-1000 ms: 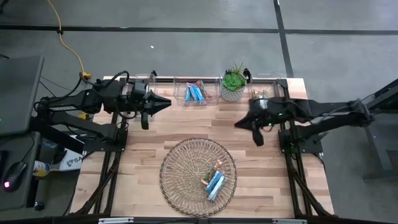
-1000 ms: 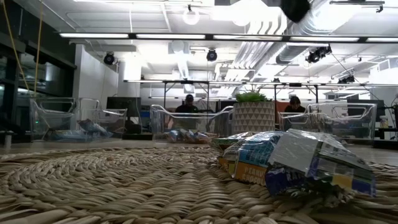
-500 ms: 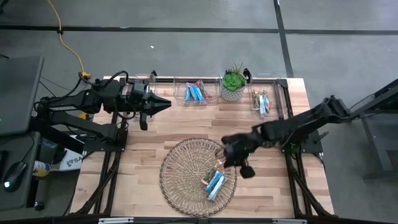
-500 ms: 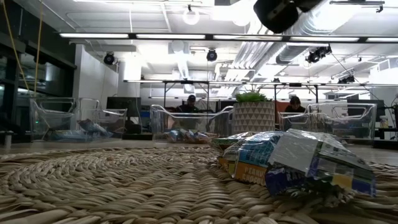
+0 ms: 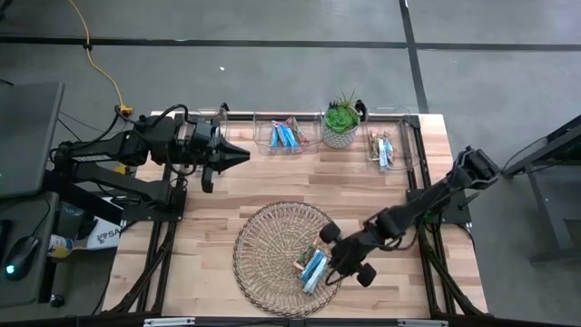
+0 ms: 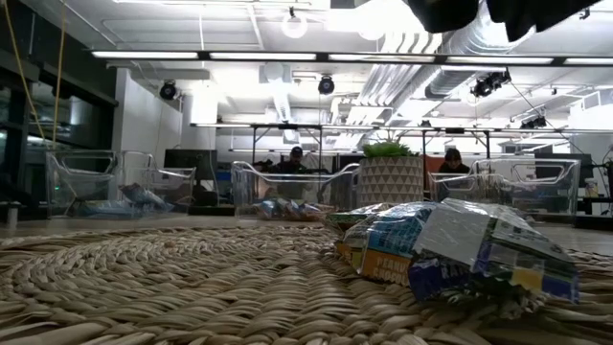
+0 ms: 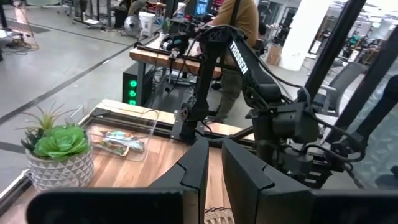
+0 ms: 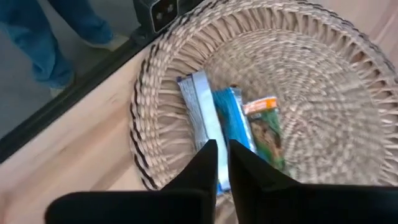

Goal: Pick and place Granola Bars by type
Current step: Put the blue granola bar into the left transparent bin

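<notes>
Surface: light wood table point(image 5: 272, 186), dark frame rails along both sides, grey floor all round. Low view looks across the woven basket into an open workroom with strip lights, ducts and seated people far off behind the clear bins.

Left side: left gripper point(image 5: 238, 154) hangs above the rear left part of the table, pointing right, toward the right arm's side. Its fingers point(image 7: 198, 163) stand close together with only a thin slit between them; nothing is in them.

Rear edge, left to right: a clear bin point(image 5: 283, 136) with blue and red-printed bars, a small potted plant point(image 5: 340, 119), then a second clear bin point(image 5: 386, 148) with a few more bars.

Front centre: round woven basket point(image 5: 272, 236). The remaining granola bars point(image 5: 313, 265) lie in its right front part: one silvery-blue, one bright blue, one tan with red-green print, side by side and touching.

Right side: right arm reaches low from the table's right edge to the basket. Right gripper point(image 5: 329, 270) sits just to the right of the bars. Its fingers point(image 8: 205, 163) are nearly together, narrow gap, tips above and just right of the silvery and blue bars; no bar is gripped.
</notes>
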Action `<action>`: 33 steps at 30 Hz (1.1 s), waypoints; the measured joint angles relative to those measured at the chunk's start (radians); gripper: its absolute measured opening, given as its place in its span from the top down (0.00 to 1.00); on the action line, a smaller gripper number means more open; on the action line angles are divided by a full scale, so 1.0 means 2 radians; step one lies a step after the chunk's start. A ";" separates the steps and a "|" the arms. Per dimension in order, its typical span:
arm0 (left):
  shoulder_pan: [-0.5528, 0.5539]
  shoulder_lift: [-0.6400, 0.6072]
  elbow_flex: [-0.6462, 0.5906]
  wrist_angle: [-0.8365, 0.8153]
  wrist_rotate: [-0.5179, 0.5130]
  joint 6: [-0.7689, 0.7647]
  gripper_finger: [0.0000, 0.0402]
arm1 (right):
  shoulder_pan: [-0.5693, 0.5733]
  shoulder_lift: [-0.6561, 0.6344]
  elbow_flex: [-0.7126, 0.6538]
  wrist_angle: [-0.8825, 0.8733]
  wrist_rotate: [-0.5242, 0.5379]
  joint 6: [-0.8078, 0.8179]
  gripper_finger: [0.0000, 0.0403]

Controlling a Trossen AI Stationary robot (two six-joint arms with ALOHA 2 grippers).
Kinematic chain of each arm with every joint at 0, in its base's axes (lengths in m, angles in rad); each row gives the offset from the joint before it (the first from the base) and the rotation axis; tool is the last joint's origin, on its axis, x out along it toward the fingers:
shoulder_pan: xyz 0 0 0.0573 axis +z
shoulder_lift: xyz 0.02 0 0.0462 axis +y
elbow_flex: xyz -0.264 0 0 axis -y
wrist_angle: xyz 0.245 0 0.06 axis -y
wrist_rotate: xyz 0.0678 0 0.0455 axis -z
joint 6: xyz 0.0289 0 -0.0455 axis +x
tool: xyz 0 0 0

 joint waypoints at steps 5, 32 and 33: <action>0.000 0.000 0.000 0.000 0.001 0.000 0.89 | 0.002 0.024 0.000 0.030 -0.001 0.025 0.79; 0.000 -0.027 0.000 -0.005 0.008 0.000 0.89 | 0.015 0.137 0.000 0.094 0.033 0.008 0.47; 0.000 -0.028 0.000 -0.005 0.008 0.000 0.89 | 0.015 0.137 0.000 0.096 0.036 0.008 0.47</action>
